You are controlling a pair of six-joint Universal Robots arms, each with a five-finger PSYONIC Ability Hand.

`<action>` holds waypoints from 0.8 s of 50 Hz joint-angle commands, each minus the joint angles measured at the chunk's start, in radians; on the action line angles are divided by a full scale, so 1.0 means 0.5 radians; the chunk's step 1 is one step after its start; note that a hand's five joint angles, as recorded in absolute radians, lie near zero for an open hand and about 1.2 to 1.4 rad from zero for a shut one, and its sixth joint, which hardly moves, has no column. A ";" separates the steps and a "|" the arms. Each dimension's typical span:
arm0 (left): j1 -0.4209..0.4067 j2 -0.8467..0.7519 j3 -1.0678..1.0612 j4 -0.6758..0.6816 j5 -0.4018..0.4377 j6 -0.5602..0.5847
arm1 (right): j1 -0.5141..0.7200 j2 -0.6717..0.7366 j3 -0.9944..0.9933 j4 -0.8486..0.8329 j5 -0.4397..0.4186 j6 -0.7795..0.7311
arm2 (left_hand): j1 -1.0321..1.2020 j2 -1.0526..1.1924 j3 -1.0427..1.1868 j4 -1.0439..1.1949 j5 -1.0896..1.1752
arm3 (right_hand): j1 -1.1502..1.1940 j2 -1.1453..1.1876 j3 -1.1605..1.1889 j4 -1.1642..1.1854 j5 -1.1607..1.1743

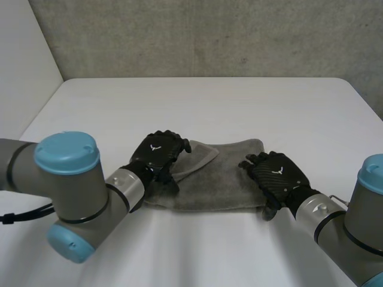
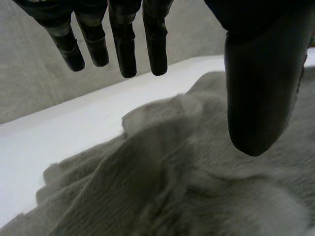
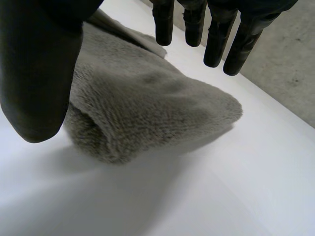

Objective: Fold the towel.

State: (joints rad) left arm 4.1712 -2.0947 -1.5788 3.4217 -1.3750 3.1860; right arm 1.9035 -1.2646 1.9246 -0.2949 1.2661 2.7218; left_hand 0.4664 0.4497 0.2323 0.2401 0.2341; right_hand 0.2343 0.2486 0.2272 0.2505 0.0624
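Head view: the left hand [image 1: 157, 154] hangs over the left end of the towel [image 1: 221, 179], fingers straight and loose, grasping nothing. The right hand [image 1: 276, 174] sits over the right end, likewise released, thumb spread wide. The towel lies rumpled between the two hands.

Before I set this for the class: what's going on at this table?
A two-armed robot is working on a grey towel that lies rumpled and partly doubled over on the white table. The left hand is over the towel's left end, the right hand over its right end. Both hands are open, fingers straight, gripping nothing.
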 commanded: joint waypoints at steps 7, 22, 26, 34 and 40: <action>0.137 -0.094 0.074 0.004 -0.520 0.055 | -0.076 0.112 0.081 -0.162 -0.084 -0.010 | -0.095 -0.061 -0.116 -0.131 0.021 | 0.575 0.546 -0.105 -0.152 0.570; 0.168 0.140 -0.230 0.013 -0.520 0.077 | -0.070 0.127 0.108 -0.248 -0.072 0.002 | -0.118 -0.085 -0.116 -0.131 -0.003 | 1.415 1.386 -0.105 -0.152 1.409; 0.125 0.201 -0.251 0.013 -0.523 0.071 | -0.076 0.127 0.108 -0.248 -0.069 -0.001 | -0.142 -0.108 -0.116 -0.131 -0.026 | 1.778 1.750 -0.105 -0.152 1.773; 0.128 0.296 -0.331 0.013 -0.520 0.071 | -0.122 0.118 0.118 -0.174 -0.090 -0.026 | -0.159 -0.126 -0.116 -0.131 -0.044 | 2.324 2.295 -0.105 -0.152 2.319; 0.162 0.412 -0.416 0.013 -0.517 0.074 | -0.367 -0.026 0.136 0.208 -0.264 -0.136 | -0.206 -0.173 -0.116 -0.131 -0.091 | 2.324 2.295 -0.105 -0.152 2.319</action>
State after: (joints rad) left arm 4.2374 -1.9369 -1.7499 3.4285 -1.6345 3.2212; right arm 1.8224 -1.2141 1.9874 -0.3447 1.2065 2.7013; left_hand 0.4525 0.4335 0.2323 0.2401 0.2127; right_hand 1.2728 1.2257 0.2272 0.2505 1.1373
